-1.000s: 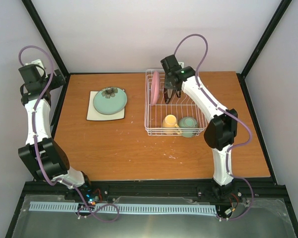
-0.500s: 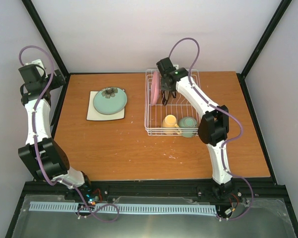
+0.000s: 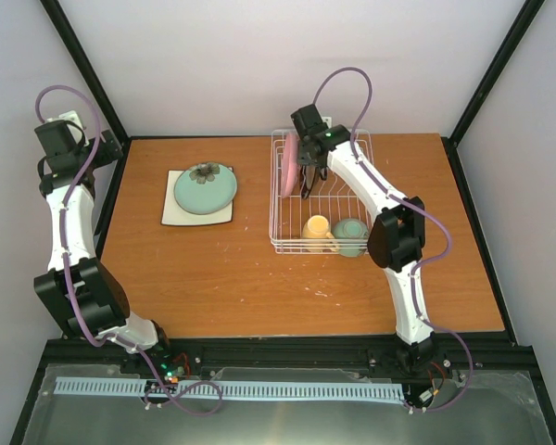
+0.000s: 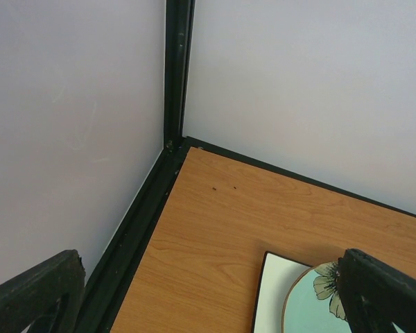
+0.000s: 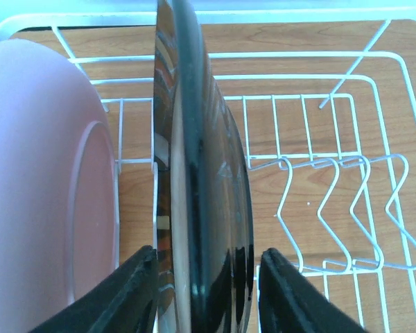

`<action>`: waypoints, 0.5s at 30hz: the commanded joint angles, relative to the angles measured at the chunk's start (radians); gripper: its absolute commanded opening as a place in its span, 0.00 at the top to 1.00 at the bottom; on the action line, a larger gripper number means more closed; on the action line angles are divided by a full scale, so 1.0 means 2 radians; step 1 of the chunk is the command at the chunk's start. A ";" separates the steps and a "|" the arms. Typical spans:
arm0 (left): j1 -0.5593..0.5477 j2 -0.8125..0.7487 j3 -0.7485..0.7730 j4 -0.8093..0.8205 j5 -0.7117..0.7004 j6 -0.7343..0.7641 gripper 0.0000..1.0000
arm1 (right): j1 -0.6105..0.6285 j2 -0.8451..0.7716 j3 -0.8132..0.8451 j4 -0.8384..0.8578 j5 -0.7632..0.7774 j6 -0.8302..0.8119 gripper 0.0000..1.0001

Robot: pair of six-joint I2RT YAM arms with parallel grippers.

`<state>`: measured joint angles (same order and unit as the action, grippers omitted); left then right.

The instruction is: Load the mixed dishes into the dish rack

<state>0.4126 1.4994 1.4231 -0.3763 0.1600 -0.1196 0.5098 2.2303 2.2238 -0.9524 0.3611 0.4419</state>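
Note:
The white wire dish rack (image 3: 276,243) stands at the back right. In it are the pink plate (image 3: 287,167) standing upright, the yellow mug (image 3: 316,228) and the pale-green bowl (image 3: 351,232). My right gripper (image 3: 306,184) is down in the rack. In the right wrist view its fingers (image 5: 135,291) straddle the upright black-rimmed plate (image 5: 208,208) beside the pink plate (image 5: 48,180), with a thin gap showing on the right side. The mint-green flower plate (image 3: 205,188) lies on the square off-white plate (image 3: 174,215) at the left. My left gripper (image 3: 107,146) is open and empty at the back left corner.
Black frame posts and white walls close in the table on three sides. Free rack prongs (image 5: 340,208) stand to the right of the black plate. The left wrist view shows the table's back left corner, the square plate (image 4: 270,291) and the mint plate (image 4: 312,312).
My right gripper moved left towards the pink plate and a little down into the rack. The left arm has not moved.

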 commanded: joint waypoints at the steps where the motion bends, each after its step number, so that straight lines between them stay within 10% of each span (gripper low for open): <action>1: 0.000 -0.003 0.000 -0.001 0.003 0.008 0.00 | 0.001 -0.002 0.012 0.006 0.003 0.002 0.55; 7: 0.001 0.007 -0.013 0.002 0.087 0.006 0.00 | 0.001 -0.026 0.007 0.016 0.027 0.001 0.45; 15: 0.026 0.077 -0.004 -0.028 0.384 0.020 0.04 | 0.000 -0.096 -0.027 0.039 0.082 -0.007 0.32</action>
<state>0.4374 1.5730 1.3960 -0.3771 0.5694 -0.1165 0.5102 2.1632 2.1967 -0.9176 0.4286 0.4339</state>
